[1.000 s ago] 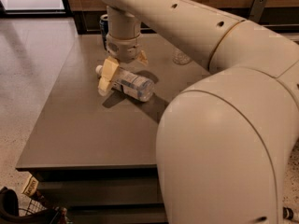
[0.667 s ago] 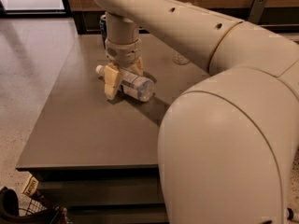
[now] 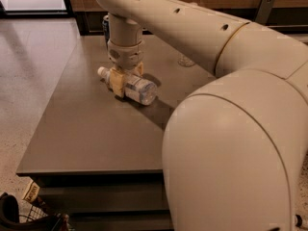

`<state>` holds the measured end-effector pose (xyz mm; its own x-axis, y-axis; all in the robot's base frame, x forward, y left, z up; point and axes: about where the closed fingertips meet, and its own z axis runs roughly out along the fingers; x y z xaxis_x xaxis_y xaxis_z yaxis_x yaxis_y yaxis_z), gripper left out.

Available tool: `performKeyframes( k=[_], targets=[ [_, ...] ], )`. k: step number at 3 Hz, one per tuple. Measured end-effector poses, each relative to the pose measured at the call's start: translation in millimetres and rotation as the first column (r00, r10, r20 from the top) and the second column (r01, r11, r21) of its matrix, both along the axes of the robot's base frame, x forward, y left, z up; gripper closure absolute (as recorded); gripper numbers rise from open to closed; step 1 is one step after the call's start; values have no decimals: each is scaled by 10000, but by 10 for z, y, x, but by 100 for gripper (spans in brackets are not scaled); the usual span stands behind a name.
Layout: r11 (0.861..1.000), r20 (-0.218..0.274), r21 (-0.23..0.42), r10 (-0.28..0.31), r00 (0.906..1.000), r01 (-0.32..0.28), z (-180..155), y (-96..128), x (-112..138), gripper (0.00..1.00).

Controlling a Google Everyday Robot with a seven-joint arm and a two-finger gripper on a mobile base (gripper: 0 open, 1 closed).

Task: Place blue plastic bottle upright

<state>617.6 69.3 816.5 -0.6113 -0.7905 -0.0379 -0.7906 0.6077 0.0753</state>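
Observation:
The blue plastic bottle (image 3: 139, 89) lies on its side on the dark table (image 3: 86, 129), its white cap (image 3: 101, 72) pointing left and its base toward the right front. My gripper (image 3: 127, 77) hangs straight down from the wrist and is lowered onto the bottle's neck end, level with it at the table surface. It covers the part of the bottle just behind the cap.
A dark blue can (image 3: 106, 25) stands at the table's back edge behind my wrist. A clear object (image 3: 185, 60) shows partly behind my arm at the back right. My arm's large body fills the right side. A basket (image 3: 29, 215) sits on the floor at the front left.
My gripper has come down from just above the bottle to table level around it. The bottle still lies in the same place.

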Motion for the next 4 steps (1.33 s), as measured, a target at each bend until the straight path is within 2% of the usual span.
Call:
performKeyframes(
  k=[1,2,3,4],
  targets=[
    [10000,7,7,0,10000,0,18,3,3,100],
    [10000,68,-2,-12,10000,12,40,-12,4,100],
    [9999,752,-74,-119,9971,125,304,-189,15,100],
    [9991,1286,286,-356,9911,322,510,-415,0,100]
  ],
)
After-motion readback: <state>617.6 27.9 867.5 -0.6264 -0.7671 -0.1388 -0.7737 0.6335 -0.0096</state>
